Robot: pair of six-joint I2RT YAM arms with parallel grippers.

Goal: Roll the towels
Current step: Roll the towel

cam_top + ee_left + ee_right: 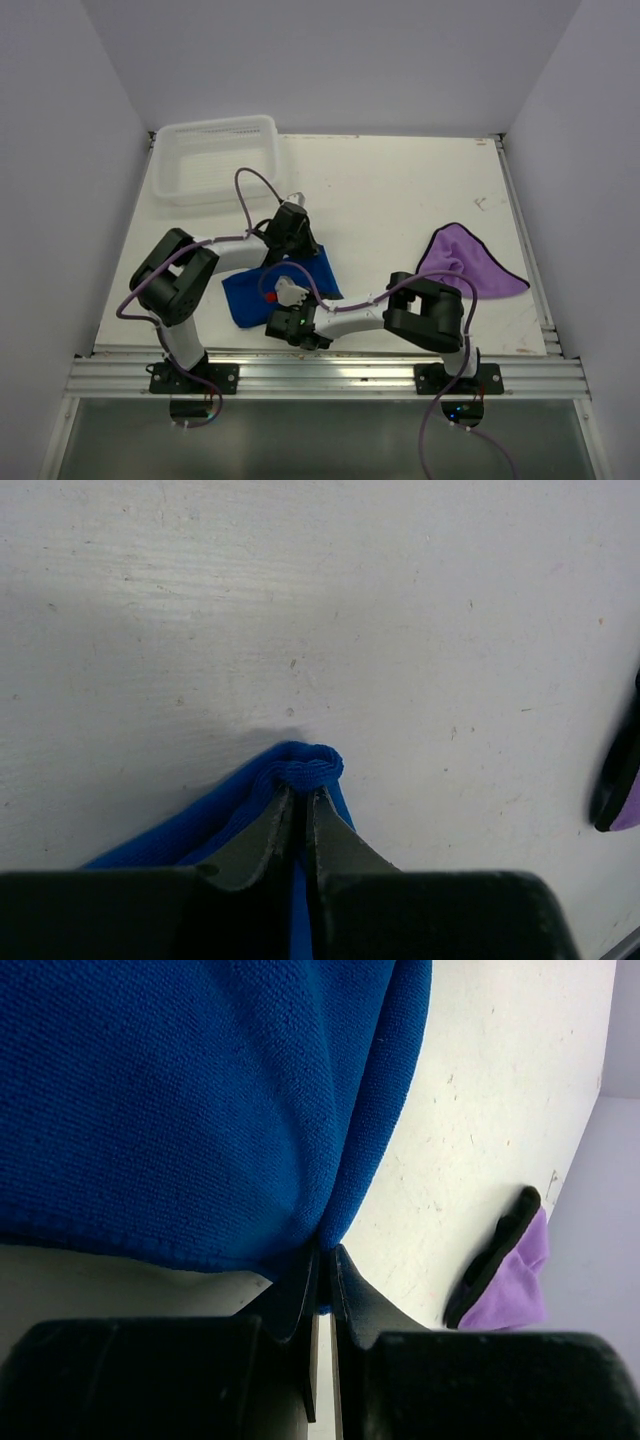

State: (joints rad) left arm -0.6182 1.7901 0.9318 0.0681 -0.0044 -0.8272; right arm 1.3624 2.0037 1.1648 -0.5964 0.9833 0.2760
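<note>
The left gripper (300, 798) is clamped on a bunched corner of the blue towel (238, 297) and the right gripper (322, 1258) on its near edge, likely to keep it taut for rolling. The purple towel (468, 262) lies rumpled, well apart, on the worktop (400, 190).

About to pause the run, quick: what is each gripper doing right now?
Left gripper: closed, pinching a corner of the blue towel.
Right gripper: closed, pinching an edge of the same towel.
</note>
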